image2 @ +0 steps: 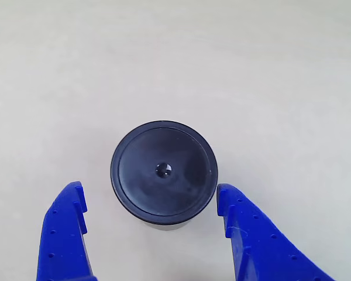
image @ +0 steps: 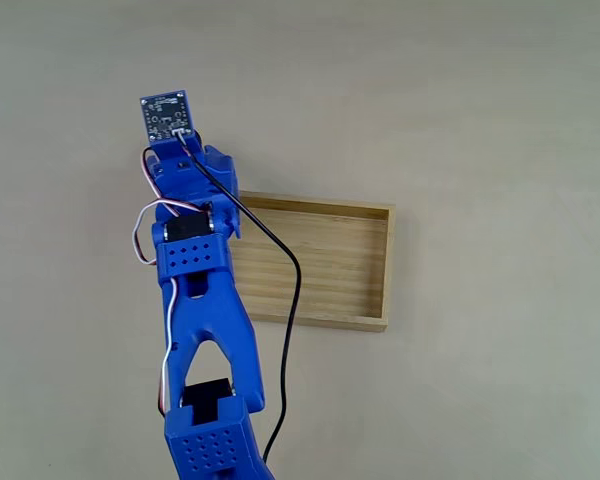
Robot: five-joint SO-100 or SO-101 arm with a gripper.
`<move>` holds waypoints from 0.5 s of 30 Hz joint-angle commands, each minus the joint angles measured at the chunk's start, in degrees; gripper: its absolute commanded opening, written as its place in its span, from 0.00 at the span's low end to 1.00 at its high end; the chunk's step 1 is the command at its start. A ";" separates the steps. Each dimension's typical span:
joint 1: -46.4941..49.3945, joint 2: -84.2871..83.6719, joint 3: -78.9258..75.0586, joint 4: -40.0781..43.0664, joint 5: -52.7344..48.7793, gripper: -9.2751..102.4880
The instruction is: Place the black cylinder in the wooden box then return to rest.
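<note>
Just a plain beige tabletop, matte and a bit speckled. Lighting is soft and even, only faint shadows, same pale surface in both views.

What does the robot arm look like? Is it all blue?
Mostly! The arm is bright blue plastic with rows of little holes, black motor blocks, white and black cables, and a small blue circuit board at its tip. The gripper has two blue fingers dotted with tiny holes.
</note>
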 commanded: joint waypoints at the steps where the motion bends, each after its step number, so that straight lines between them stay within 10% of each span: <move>1: -0.44 -2.11 -7.56 -2.11 0.26 0.38; 15: 0.88 -0.53 -9.93 -2.11 1.41 0.38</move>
